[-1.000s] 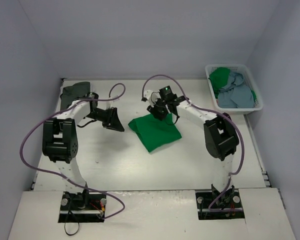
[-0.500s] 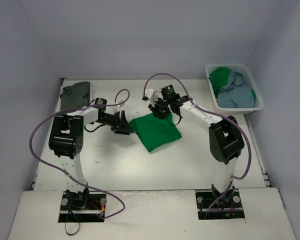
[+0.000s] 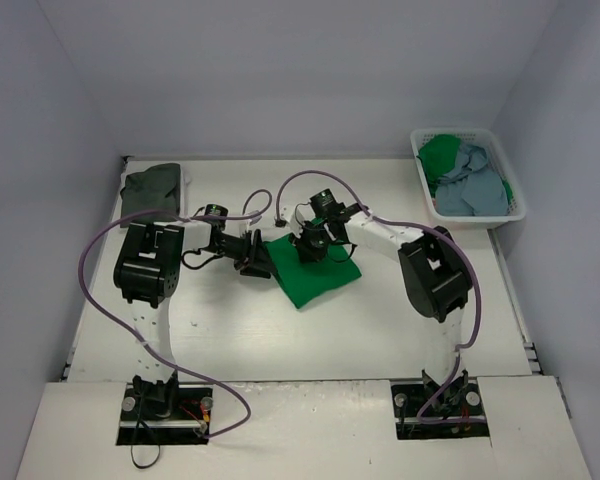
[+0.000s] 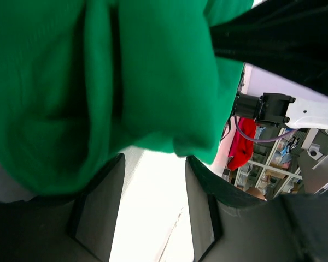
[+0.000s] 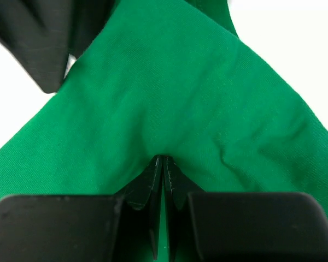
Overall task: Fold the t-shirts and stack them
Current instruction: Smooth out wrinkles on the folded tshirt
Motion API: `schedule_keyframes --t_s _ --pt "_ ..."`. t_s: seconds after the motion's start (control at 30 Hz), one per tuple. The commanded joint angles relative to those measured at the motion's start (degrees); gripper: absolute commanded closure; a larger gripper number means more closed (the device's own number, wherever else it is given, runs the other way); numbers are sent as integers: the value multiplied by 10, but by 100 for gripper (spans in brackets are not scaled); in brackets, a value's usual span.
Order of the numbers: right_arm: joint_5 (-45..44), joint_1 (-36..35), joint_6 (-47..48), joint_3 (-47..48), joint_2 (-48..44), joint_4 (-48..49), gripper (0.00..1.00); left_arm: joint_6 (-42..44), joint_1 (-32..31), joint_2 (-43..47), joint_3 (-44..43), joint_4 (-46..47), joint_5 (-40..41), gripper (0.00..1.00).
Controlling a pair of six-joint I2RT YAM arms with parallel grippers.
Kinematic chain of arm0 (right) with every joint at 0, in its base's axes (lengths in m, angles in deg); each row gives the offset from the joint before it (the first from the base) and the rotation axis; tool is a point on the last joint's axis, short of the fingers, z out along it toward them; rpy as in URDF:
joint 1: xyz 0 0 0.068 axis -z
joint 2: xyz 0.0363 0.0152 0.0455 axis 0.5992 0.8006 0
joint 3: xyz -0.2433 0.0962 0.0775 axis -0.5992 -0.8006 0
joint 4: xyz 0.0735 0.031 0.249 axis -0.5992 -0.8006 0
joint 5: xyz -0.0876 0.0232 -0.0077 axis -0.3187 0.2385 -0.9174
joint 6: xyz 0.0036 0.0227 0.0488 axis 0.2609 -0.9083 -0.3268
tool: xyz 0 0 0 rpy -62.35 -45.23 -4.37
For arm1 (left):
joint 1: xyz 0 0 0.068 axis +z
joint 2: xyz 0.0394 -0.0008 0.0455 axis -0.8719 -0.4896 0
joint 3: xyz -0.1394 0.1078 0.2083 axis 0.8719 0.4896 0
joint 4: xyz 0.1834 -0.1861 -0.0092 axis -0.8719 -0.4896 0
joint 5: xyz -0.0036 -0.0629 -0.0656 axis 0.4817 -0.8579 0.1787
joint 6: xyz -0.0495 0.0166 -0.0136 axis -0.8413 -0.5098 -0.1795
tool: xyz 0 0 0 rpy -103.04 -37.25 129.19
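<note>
Though folded, green t-shirt [image 3: 325, 282] diagonal.

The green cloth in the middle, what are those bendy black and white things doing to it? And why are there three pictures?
Those are robot arms, bolted at the near edge of a white table. Each ends in a two-finger pincher. The big picture looks down from above. The other two come from little cameras on the wrists, so they show the fingers up close. The cloth is a green shirt, lying folded in the middle. The right pincher is shut, pinching a bit of it. The left pincher is open at the shirt's edge, holding nothing. A dark grey shirt lies in the far left corner. A white basket at the far right holds more clothes, green and blue-grey.
</note>
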Motion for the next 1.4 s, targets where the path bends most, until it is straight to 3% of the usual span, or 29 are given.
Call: schedule_keyframes --t_s 0.0,0.4,0.67,1.1,1.37 --pt "33 -12 8 5 -9 -15 98 -12 -2 24 -1 35 -17 57" --pt "-1 -12 7 5 -82 -27 99 -23 -10 25 -1 55 -24 56" --pt "26 -14 13 -15 -127 -42 99 39 18 8 -74 -34 -19 56" --pt "67 -51 52 -46 -33 -74 100 58 40 20 -73 -57 -23 56" --pt "55 -41 48 -3 52 -41 100 62 42 46 -42 -51 -36 56"
